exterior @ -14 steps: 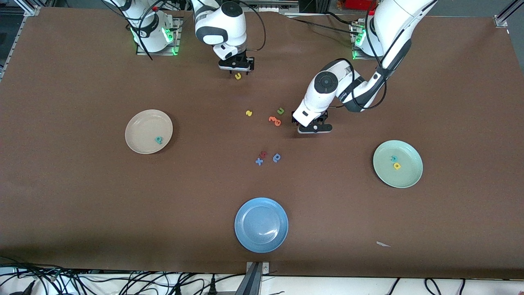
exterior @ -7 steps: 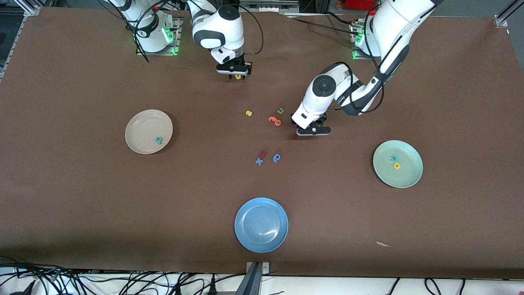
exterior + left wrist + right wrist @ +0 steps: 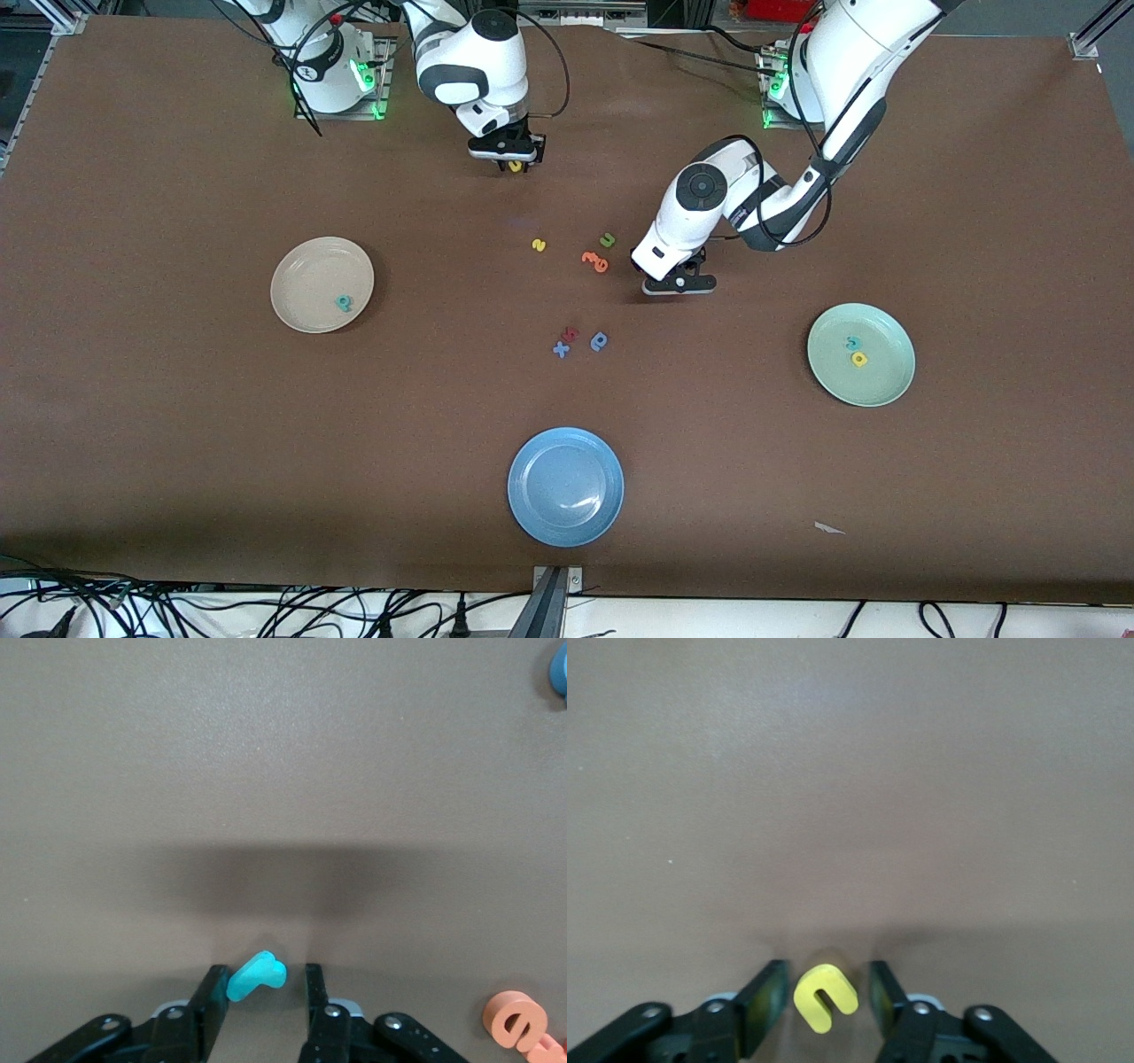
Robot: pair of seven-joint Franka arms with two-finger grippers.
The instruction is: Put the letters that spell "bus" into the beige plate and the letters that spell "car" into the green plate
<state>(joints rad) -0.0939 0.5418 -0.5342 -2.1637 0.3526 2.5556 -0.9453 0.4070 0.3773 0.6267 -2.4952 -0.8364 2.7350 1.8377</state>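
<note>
The brown bench point(image 3: 177, 425) carries three plates. The blue plate point(image 3: 565, 486) lies nearest the front camera. The beige plate point(image 3: 322, 284), toward the right arm's end and nearer the front camera than the right pincer point(image 3: 507, 157), holds the teal "b" point(image 3: 344, 303). The green plate point(image 3: 860, 354), toward the left arm's end and nearer the camera than the left pincer point(image 3: 679, 283), holds the teal "c" point(image 3: 852, 342) and the yellow "a" point(image 3: 858, 359). The right pincer is low at the bench, its narrowed jaws flanking the yellow "u" point(image 3: 826, 997), gaps showing on both sides. The left pincer, also low at the bench, brackets the teal "r" point(image 3: 256, 975): one finger point(image 3: 211, 997) touches it, the other stands just apart. The yellow "s" point(image 3: 539, 245), green "u" point(image 3: 608, 239) and orange letters point(image 3: 595, 260) lie between the two pincers.
</note>
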